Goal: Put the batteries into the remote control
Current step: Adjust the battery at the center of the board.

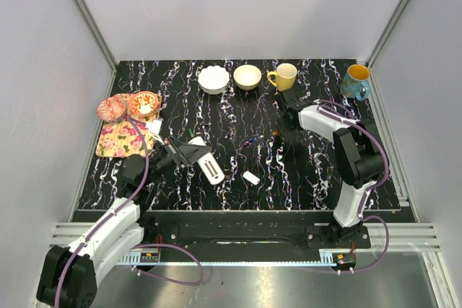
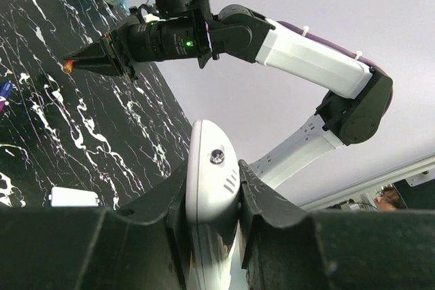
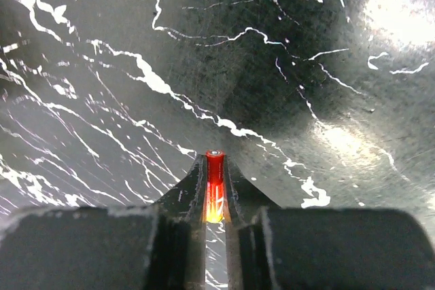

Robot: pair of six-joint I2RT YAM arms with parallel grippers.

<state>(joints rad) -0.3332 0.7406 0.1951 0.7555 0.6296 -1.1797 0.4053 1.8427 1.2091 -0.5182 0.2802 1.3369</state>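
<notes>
One remote, left-centre of the worktop: the remote control (image 1: 211,169) is a slim white bar lying at an angle. A dark slot shows on its near end, which I take for the open battery bay.
Left claw: the left claw (image 1: 182,154) is clamped on the remote's upper end, a finger on each long side, bracing it.
Bay contents: too small to tell from above, so I cannot say whether any cell is seated.
Cover: the white cover piece (image 1: 251,177) lies on the worktop just right of the remote and apart from it, so the bay looks uncovered and closing it is left to do.
Loose cell: a purple-dark battery (image 1: 250,141) lies near the middle of the worktop, not yet picked up.
Right claw: the right claw (image 3: 215,162) is closed on a red battery (image 3: 215,185), nipped lengthwise with its cap poking past the tips. It is right of the middle, well apart from the remote.
Progress: early, by my reckoning. One cell is in hand, and carrying, seating, the second cell and the cover remain.
Left edge: a flowered mat (image 1: 119,141) with two red-patterned dishes (image 1: 144,103) on its far part.
Far edge: a white bowl (image 1: 214,78), a tan bowl (image 1: 247,76) and a yellow mug (image 1: 284,76).
Far right corner: a blue butterfly mug (image 1: 355,81).
In the way: only the loose cell and the cover lie between the right claw and the remote, and the crockery stands well back.
</notes>
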